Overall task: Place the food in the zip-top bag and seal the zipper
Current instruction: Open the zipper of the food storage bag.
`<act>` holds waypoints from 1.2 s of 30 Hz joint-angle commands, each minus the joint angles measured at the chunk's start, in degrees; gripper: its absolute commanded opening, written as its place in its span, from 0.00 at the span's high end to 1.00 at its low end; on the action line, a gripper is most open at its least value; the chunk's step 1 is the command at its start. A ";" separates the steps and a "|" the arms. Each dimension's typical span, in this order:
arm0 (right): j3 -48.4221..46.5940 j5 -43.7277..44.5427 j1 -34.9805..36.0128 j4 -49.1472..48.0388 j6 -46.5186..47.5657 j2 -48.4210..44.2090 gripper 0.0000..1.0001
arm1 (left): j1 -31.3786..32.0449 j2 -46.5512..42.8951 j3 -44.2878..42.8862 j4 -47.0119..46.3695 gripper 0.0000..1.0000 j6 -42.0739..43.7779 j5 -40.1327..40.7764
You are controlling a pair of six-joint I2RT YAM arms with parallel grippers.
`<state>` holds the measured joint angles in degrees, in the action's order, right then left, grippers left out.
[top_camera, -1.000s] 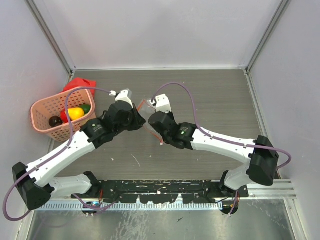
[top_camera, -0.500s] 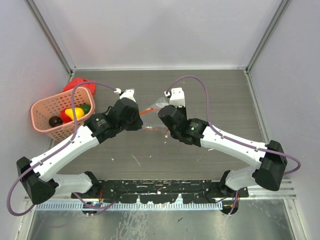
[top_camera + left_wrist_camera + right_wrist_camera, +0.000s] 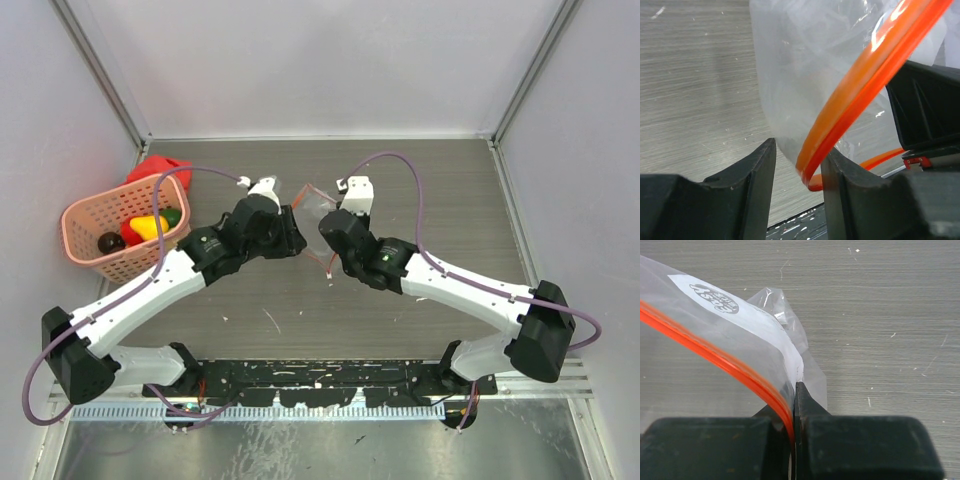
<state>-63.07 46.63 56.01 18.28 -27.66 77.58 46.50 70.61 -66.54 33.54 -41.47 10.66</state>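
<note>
The clear zip-top bag [image 3: 318,208] hangs between my two grippers at mid-table. My right gripper [image 3: 327,240] is shut on the bag's edge, pinching the red-orange zipper [image 3: 715,357] and the clear film [image 3: 755,335] between its fingers [image 3: 794,390]. My left gripper [image 3: 293,237] is open. Its jaws stand on either side of the curved zipper strip [image 3: 865,75] and the bag film [image 3: 805,65], with a gap left. The food sits in the pink basket [image 3: 82,215] at the far left: a yellow piece [image 3: 150,227], a green one [image 3: 173,215] and a dark one [image 3: 107,241].
A red object [image 3: 160,170] lies behind the basket, near the left wall. Grey walls with metal rails close in the table on the left, back and right. Cables loop above both arms.
My left gripper has opened at the bag's edge. My right gripper kept hold of the bag, which has swung and now stands more upright between the grippers.
</note>
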 commanded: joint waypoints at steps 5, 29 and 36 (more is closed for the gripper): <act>0.41 -0.90 0.02 -5.21 -6.24 -0.09 1.00 | -0.05 -0.72 5.63 -14.35 0.60 -6.33 -3.68; -1.93 -10.41 0.07 2.98 -0.32 -5.46 0.53 | -0.01 -1.67 -0.64 -0.59 1.00 1.02 3.61; -3.21 -12.20 0.05 3.29 1.03 -5.33 0.47 | -0.08 -0.92 -2.14 0.60 1.00 2.11 3.86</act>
<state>-63.11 35.20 56.03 22.41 -27.77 73.84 46.50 70.35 -65.67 34.11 -40.93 12.91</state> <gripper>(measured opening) 0.524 0.005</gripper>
